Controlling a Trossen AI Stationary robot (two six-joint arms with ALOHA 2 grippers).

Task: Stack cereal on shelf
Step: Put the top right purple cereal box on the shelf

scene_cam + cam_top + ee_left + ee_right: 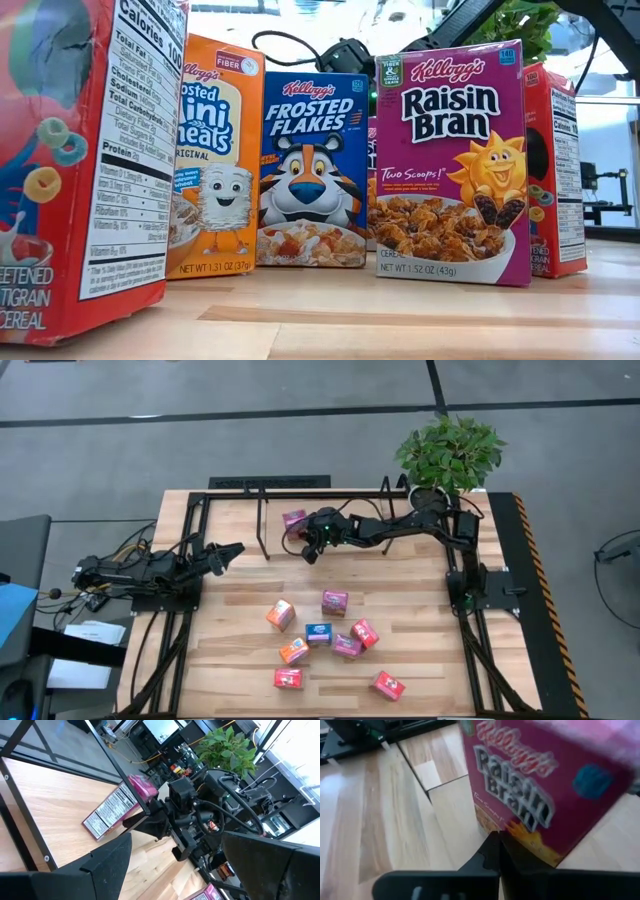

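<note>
- Covering the desk is pale butcher-block wood in long planks, edged by a thicker black frame, with black-and-yellow hazard striping along its right side.
- Grey floor crossed by dark lines surrounds the desk; a leafy potted plant stands at the far right corner, and the left wrist view shows cluttered equipment and cables in the room beyond.
- The shelf, a low rack of thin black rods, sits along the far edge of the desk.
- One magenta Raisin Bran carton is inside the shelf frame; the right wrist view reads "Kellogg's Raisin Bran" on its front.
- The right gripper is just beside that carton, its fingers pressed together with nothing between them; contact with the box cannot be judged.
- The left gripper hovers over the left part of the desk, well apart from the cartons, fingers spread and empty.
- Eight more cartons lie scattered on the near half of the desk, in pink, red, orange and blue.
- Legible in the low view: "Kellogg's Frosted Flakes" on a blue box; "Kellogg's Raisin Bran", "Two Scoops!", "NET WT 1.52 OZ (43g)" on a magenta box; "Fiber", "Original", "NET WT 1.31 OZ (37g)" on an orange box; a nutrition panel headed "Calories" on a red box.
</note>
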